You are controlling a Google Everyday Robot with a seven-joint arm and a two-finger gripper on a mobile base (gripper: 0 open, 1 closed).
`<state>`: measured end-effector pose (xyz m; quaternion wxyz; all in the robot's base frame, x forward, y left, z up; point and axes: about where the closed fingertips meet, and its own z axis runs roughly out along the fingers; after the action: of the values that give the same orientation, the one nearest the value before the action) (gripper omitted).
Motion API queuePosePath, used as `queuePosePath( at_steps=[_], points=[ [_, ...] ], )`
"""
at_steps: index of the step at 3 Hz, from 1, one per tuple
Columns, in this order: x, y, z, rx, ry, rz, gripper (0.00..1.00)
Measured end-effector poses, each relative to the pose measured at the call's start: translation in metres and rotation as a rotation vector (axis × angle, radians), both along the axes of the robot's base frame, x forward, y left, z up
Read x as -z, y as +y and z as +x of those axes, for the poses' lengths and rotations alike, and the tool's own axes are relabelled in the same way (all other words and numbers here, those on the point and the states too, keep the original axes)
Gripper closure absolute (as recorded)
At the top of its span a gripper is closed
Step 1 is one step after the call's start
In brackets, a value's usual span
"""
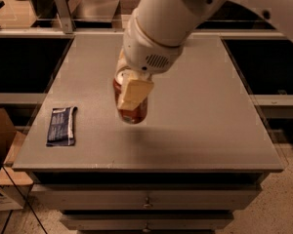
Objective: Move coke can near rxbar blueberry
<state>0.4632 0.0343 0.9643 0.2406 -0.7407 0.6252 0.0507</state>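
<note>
My gripper (132,95) is shut on the coke can (134,112), a red-orange can, and holds it tilted in the air above the middle of the grey table (205,121). One pale finger (133,92) lies across the can's front. The rxbar blueberry (61,126), a flat dark blue wrapper with pale lettering, lies flat near the table's front left corner, well to the left of the can. The white arm fills the upper middle of the camera view and hides the table's back part.
Black recessed areas flank the table on both sides. A metal frame and a bin (90,9) stand behind the table. Drawers (146,199) sit under the front edge. A cardboard box (2,179) is on the floor at the left.
</note>
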Motion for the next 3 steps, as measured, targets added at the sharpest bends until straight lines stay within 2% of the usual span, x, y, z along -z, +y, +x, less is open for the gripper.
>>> queuePosePath(
  at_steps=[1, 2, 3],
  points=[
    [0.025, 0.056, -0.011, -0.104, 0.018, -0.034, 1.00],
    [0.049, 0.099, -0.018, -0.166, 0.037, -0.056, 0.82],
    [0.069, 0.125, -0.020, -0.190, 0.045, -0.084, 0.59]
  ],
)
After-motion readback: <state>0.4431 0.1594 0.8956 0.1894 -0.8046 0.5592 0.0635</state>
